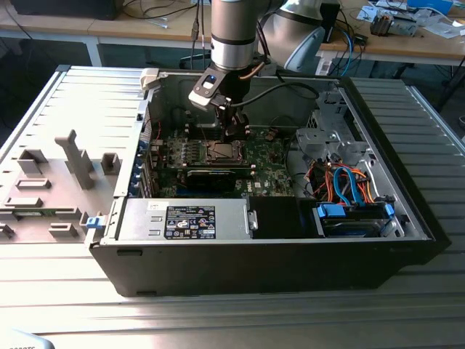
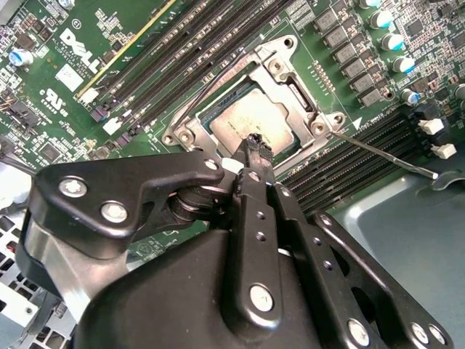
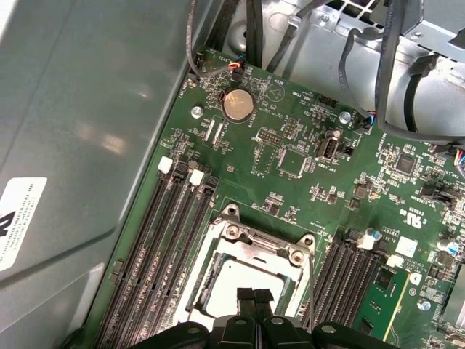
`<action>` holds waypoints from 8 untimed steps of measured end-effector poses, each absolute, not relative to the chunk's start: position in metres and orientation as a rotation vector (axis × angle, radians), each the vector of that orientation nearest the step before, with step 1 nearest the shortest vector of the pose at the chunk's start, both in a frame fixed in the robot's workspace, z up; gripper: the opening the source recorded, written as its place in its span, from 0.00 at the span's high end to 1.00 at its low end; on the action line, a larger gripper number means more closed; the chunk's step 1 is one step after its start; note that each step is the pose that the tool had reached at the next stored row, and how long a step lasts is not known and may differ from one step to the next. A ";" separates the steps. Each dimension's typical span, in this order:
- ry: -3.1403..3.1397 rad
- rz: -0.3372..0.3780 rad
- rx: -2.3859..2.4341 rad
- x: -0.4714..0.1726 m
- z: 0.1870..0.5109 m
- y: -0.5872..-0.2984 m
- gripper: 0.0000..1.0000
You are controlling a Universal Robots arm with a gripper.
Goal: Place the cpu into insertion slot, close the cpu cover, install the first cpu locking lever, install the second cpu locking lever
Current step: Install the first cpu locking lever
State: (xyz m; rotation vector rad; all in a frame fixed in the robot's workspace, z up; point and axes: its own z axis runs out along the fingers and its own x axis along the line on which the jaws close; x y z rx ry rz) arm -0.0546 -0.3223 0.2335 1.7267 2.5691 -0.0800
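Gripper tips pressed together, holding nothing, poised over the cpu's near edge. Cpu sits seated in the window of the lowered cover. One lever looks unlatched, its long axis running away from the socket corner just beside the tips.

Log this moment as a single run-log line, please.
cpu: seated | cpu cover: down over cpu | locking lever: sticking out, unlatched | gripper: shut, at cover edge
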 end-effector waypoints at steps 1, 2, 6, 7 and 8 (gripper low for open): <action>2.570 -0.080 1.726 -0.055 0.233 -0.322 0.89; 2.570 -0.080 1.725 -0.055 0.233 -0.322 0.89; 2.572 -0.080 1.721 -0.055 0.233 -0.322 0.89; 2.573 -0.080 1.721 -0.055 0.234 -0.322 0.89; 2.573 -0.080 1.721 -0.055 0.233 -0.322 0.89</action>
